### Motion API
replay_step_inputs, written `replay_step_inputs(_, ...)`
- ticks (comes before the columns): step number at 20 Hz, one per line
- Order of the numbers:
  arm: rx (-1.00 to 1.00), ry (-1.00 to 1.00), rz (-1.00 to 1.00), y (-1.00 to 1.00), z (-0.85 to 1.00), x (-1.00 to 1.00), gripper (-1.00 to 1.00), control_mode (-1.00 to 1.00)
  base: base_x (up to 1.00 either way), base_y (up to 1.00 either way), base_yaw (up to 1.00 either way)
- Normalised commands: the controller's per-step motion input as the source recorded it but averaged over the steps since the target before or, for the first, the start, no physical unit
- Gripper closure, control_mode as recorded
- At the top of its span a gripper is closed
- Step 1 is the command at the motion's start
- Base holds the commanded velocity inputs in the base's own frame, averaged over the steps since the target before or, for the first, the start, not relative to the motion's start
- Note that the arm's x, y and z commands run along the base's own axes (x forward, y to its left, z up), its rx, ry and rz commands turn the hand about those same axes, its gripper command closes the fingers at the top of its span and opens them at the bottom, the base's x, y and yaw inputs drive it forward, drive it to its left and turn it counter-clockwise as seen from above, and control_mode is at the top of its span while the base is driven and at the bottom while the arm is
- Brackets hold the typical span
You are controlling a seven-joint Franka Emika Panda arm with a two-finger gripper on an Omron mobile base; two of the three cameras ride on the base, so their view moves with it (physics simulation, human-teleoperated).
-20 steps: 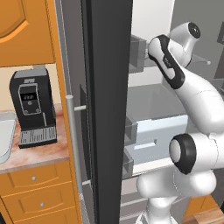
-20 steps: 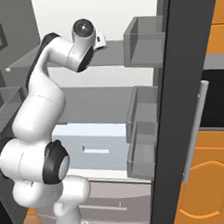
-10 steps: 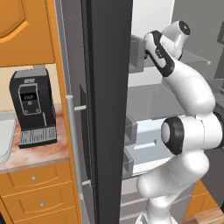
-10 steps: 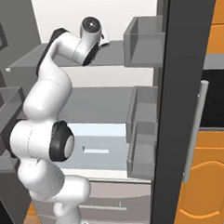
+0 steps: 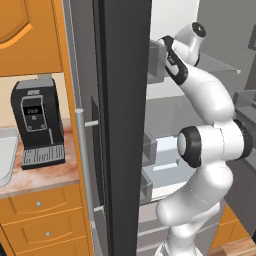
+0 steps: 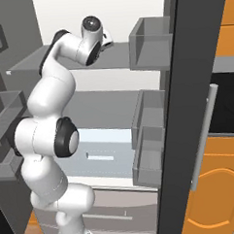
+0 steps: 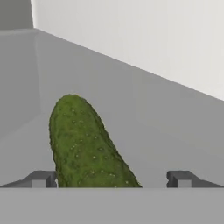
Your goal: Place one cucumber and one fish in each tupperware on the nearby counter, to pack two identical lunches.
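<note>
A dark green bumpy cucumber lies on the grey fridge shelf, running away from the hand toward the white back wall. My gripper is open, its two dark fingertips wide apart on either side of the cucumber's near end, which sits closer to the left tip. From the base, the arm reaches up into the open fridge and the hand rests at the upper shelf. The pinkish-brown counter lies left of the fridge. A pale grey rounded shape at its left edge could be a tupperware or the sink.
The dark fridge door stands open between arm and counter, with grey door bins beside the hand. A black coffee machine stands on the counter over orange drawers. A pale crisper drawer sits low in the fridge.
The arm has stretched further into the fridge, carrying the hand leftward and deeper along the upper shelf. The base and the scene have stayed put.
</note>
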Motion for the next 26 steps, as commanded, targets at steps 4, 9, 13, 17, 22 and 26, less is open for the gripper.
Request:
replay_step_inputs(4, -0.08, 0.02, 0.00, 0.08, -0.30, 0.00, 1.00, -1.00, 0.00, 0.00, 0.00)
replay_step_inputs(9, -0.04, 0.13, 0.01, 0.00, -0.53, -0.55, 1.00, -1.00, 0.00, 0.00, 0.00)
replay_step_inputs(13, 0.00, 0.30, -0.06, -0.28, -0.57, -1.00, 1.00, -1.00, 0.00, 0.00, 0.00)
replay_step_inputs(17, 0.00, 0.14, -0.13, -0.69, -0.04, -1.00, 1.00, -1.00, 0.00, 0.00, 0.00)
replay_step_inputs(22, 0.00, 0.00, -0.11, -0.63, 0.01, -1.00, 1.00, -1.00, 0.00, 0.00, 0.00)
replay_step_inputs(26, 0.00, -0.01, -0.06, -0.13, 0.00, -1.00, 1.00, -1.00, 0.00, 0.00, 0.00)
